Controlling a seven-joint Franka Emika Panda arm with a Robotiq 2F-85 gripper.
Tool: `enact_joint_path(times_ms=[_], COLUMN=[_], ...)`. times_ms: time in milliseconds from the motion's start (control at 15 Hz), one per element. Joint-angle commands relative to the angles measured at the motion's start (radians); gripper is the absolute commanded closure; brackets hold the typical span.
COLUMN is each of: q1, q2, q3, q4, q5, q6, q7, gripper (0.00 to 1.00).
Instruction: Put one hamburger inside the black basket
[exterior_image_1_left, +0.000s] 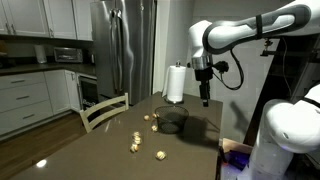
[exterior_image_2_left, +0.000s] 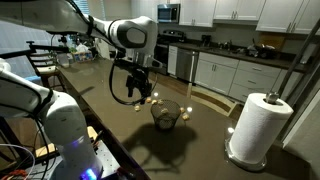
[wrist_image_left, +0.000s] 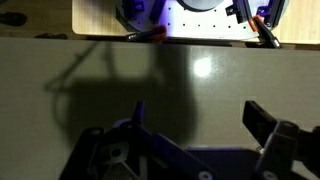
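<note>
On the dark table (exterior_image_1_left: 90, 150): hamburger (exterior_image_1_left: 160, 155) is a tiny tan round toy, one of several scattered loose, apart from the black basket (exterior_image_1_left: 172, 121). The basket sits near the paper-towel roll (exterior_image_1_left: 176, 83). The arm reaches in high, with the gripper (exterior_image_1_left: 205, 100) pointing down and hovering beside the basket. Wrist view: fingers (wrist_image_left: 262, 122) spread wide, nothing between.

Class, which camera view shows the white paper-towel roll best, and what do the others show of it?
In an exterior view the paper-towel roll stands large, close and unobstructed: that view is best. In an exterior view the roll is small and distant, beyond the black basket. The wrist view does not show it.
</note>
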Motion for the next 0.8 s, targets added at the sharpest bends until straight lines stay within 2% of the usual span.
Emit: enact_joint_path(times_ms=[0, 400, 733], q1=[0.004, 0.004, 0.012], q2=[0.000, 0.000, 0.061], q3=[-0.003, -0.003, -0.013], q4=[0.001, 0.001, 0.049], q5=[-0.001, -0.001, 0.000], q6=[-0.002, -0.002, 0.020], q7=[0.002, 0.002, -0.020], gripper=[0.00, 0.00, 0.00])
